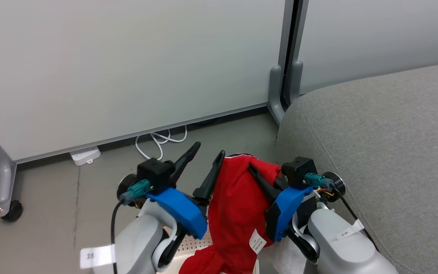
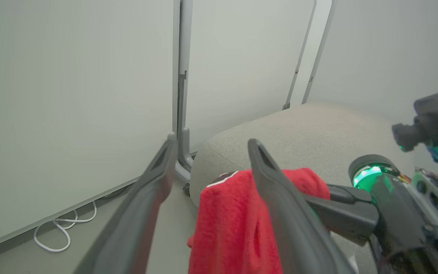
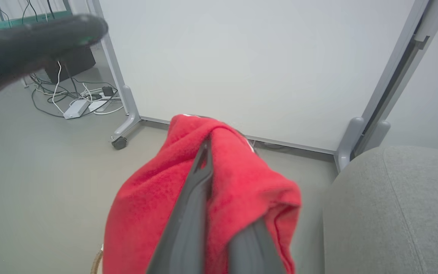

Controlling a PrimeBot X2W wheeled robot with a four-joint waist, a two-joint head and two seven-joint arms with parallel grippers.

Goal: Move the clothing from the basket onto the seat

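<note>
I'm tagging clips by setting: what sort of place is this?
Probably an office or lab corner rather than a home: pale partition panels on castered grey legs, a power strip with loose white cable on bare grey floor, and a grey sofa seat beside them.

One held red garment (image 1: 238, 205), one grey seat (image 1: 386, 152), one basket (image 1: 193, 242), one cable (image 1: 158, 142).

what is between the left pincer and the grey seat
In the head view, the red garment and the right pincer shut on it lie between the open left pincer and the seat.
</note>
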